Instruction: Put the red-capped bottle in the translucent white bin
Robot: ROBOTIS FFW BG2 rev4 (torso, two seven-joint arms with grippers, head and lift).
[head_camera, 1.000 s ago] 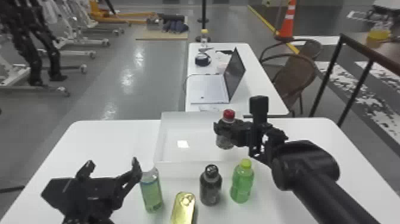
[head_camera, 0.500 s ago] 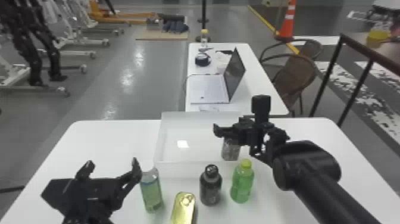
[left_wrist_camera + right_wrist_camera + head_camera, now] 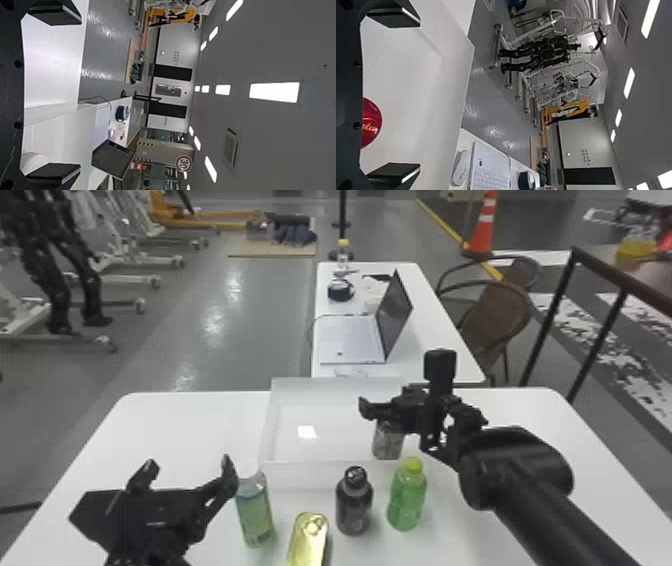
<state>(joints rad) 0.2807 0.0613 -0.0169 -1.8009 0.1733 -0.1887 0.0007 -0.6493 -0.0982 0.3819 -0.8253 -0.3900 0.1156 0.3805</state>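
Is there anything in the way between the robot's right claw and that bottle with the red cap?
Nothing visible: the right gripper is open just above the bottle, its red cap showing unobstructed. The bottle also seems to be inside the bin already.

Green bottle (image 3: 407,501) beside dark bottle (image 3: 354,507)
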